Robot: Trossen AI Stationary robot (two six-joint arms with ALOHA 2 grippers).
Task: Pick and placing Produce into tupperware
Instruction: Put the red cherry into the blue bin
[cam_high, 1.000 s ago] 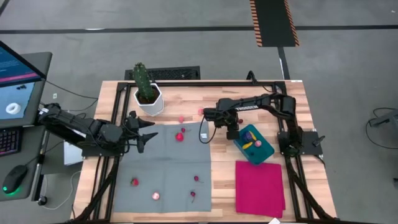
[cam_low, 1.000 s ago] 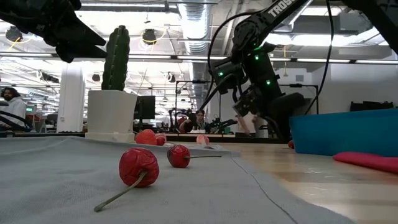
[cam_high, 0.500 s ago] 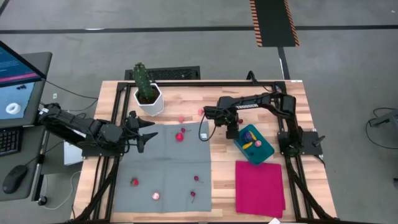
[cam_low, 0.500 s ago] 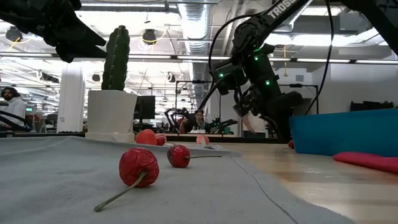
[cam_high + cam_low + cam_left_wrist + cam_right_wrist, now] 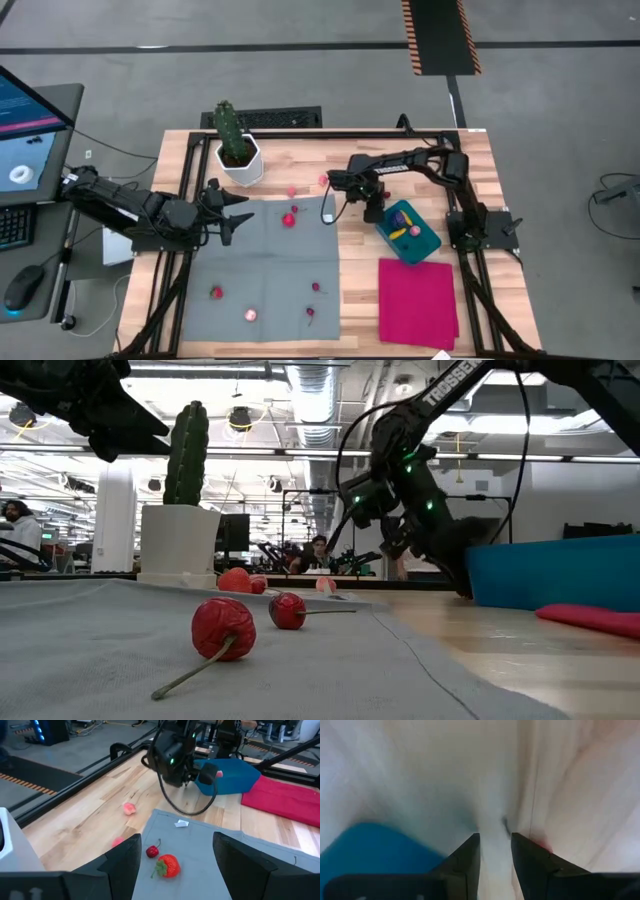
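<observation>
Left gripper [image 5: 237,212] hovered over the far-left corner of the grey cloth [image 5: 262,270], fingers [image 5: 122,860] spread wide, nothing between them and nothing touched. In its wrist view a red strawberry [image 5: 169,866] and a small cherry [image 5: 152,851] lay on the cloth between the fingers, well beyond them.

Right gripper [image 5: 374,212] sat low over the bare wood just left of the teal tub [image 5: 410,232]. Its fingers [image 5: 468,856] stood partly apart with a narrow gap. A pink smear [image 5: 543,847] showed beside one finger; could not tell whether a piece was gripped there or merely lay on the wood.

Tub held at least a yellow piece [image 5: 399,234] and a pink one [image 5: 414,231]; other contents too small to make out. Remaining produce: a pink piece [image 5: 292,190] and another [image 5: 323,181] on the wood at the far side, four small red or pink pieces [image 5: 216,292] on the near half of the cloth.

Right wrist view blurred. In the low view the right gripper's tips were hidden against the tub [image 5: 555,572].
</observation>
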